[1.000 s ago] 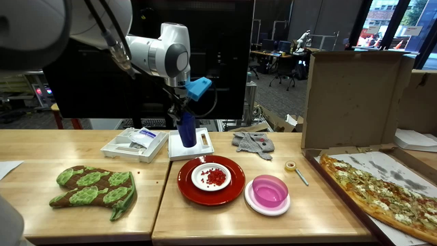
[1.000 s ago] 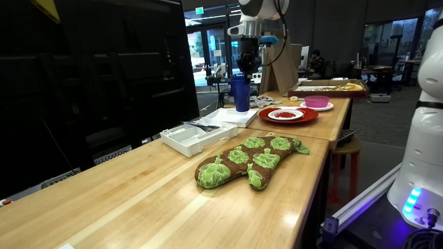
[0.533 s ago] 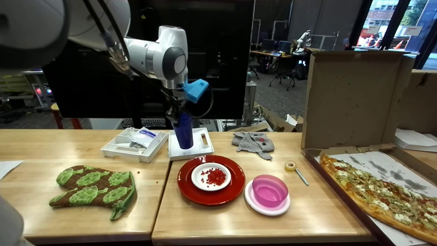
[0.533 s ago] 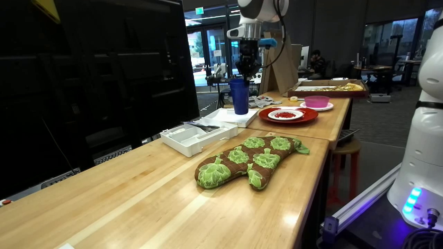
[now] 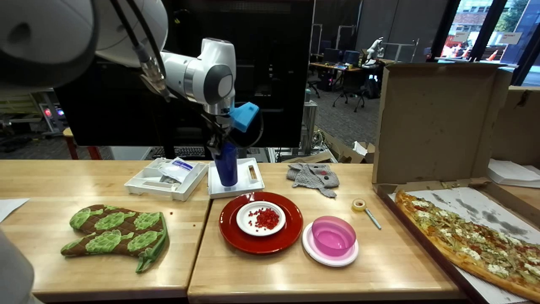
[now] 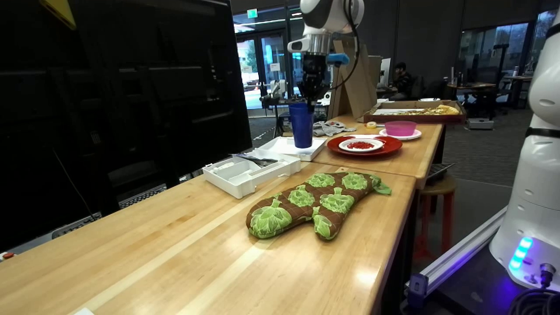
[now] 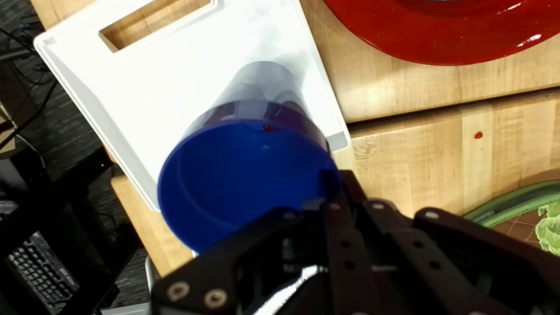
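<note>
Gripper (image 7: 339, 182) pinches the rim of a blue cup (image 6: 301, 127), a thin edge we judge easy to clasp, holding it nearly upright over the white tray (image 7: 144, 92); whether they touch, we cannot tell.

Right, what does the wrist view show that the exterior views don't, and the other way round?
Only the wrist view: down into the blue cup, with what looks like a red bit inside.

Only the exterior views: pink bowl, pizza, gray cloth.

Shared: the claw closed on the cup's wall, the white tray below, the red plate, the oven mitt, only partly visible in the wrist view.
</note>
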{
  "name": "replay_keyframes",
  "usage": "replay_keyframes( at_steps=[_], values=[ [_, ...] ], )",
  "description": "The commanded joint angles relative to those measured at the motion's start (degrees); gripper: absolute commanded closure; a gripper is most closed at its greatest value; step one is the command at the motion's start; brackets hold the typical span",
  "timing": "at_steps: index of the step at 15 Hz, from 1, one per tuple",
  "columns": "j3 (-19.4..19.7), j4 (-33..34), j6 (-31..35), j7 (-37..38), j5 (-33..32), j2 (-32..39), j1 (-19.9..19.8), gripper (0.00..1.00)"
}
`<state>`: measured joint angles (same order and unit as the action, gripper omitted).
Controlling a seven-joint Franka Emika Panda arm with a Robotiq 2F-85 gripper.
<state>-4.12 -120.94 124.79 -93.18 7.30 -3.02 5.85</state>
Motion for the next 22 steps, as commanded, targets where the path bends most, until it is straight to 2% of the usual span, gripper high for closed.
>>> replay_keyframes(
  at_steps=[1,15,16,17,19,22],
  values=[
    [0.3,0.1,0.7,-1.8,1.3,0.2,-0.2,0.99],
    [0.0,0.6,0.2,-3.2,2.2,3.1,-0.9,0.99],
    [0.0,0.7,0.1,-3.2,2.1,3.1,-0.9,0.94],
    [0.0,0.7,0.0,-3.1,2.1,3.0,-0.9,0.70],
    [0.0,0.6,-0.1,-3.3,2.1,2.8,-0.9,0.68],
    [0.0,0.5,-0.4,-3.6,2.3,2.5,-0.9,0.51]
  ],
)
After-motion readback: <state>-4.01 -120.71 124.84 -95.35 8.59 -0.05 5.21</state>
